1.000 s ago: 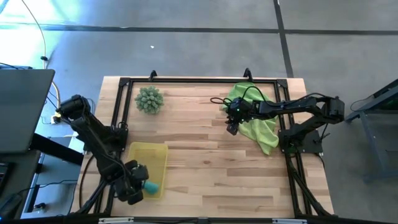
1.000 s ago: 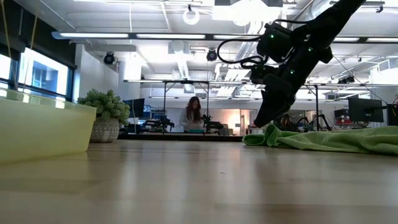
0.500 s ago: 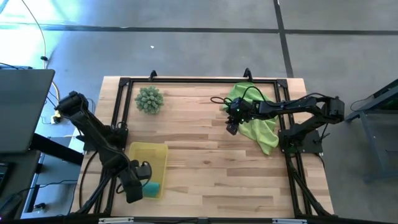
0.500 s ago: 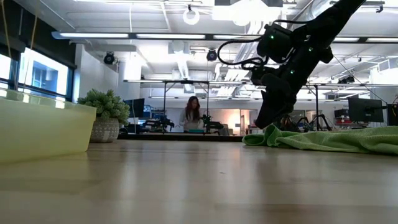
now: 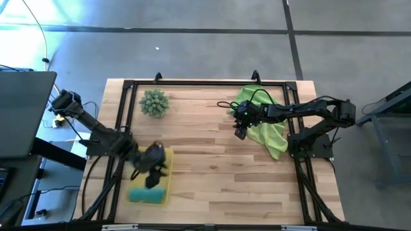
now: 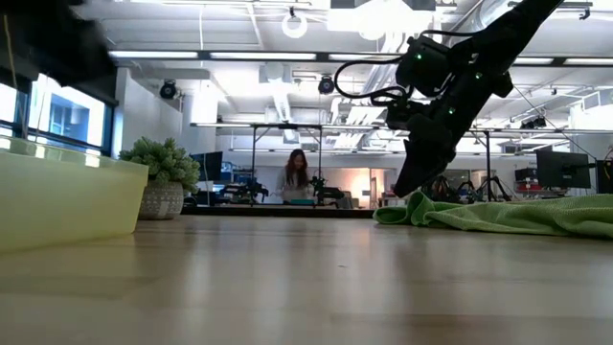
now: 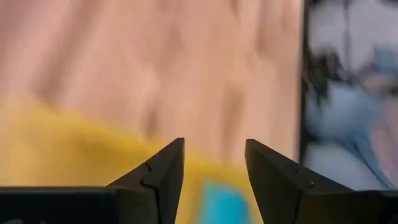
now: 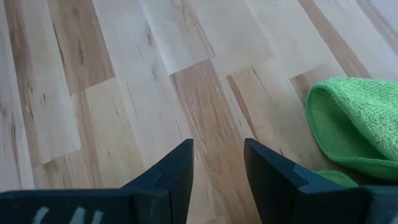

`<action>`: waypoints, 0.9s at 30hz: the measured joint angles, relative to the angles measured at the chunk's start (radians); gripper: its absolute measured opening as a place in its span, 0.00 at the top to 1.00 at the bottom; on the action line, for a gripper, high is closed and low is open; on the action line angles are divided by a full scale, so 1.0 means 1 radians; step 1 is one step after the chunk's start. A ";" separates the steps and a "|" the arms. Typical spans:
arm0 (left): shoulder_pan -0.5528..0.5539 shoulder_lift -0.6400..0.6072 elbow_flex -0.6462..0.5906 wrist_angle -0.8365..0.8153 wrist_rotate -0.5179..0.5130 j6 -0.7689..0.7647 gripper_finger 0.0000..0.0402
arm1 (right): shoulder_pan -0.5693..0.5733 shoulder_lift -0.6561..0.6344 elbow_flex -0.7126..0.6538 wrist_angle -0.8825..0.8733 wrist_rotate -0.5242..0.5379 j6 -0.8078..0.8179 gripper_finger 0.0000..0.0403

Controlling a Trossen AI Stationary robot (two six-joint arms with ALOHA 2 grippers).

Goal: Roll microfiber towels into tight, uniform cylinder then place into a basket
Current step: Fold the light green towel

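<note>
In the lower left of the high view, the left gripper point(image 5: 153, 168) is hanging over the yellow basket point(image 5: 164, 154), fingers parted and gripping nothing; a teal towel point(image 5: 147, 194) is lying rolled at the basket's near end. Toward the upper right, the right gripper point(image 5: 239, 130) is hovering just beside the left edge of the crumpled lime-green towel point(image 5: 268, 133), its fingers also apart and empty. Judgement: the cloth looks soft, light and limp, likely to sag and bunch, so a pinch at a free edge or corner should be serving best.
</note>
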 joint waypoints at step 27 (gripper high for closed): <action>0.458 0.265 0.000 0.656 -0.186 0.650 0.61 | 0.001 -0.001 0.000 0.071 -0.003 0.025 0.67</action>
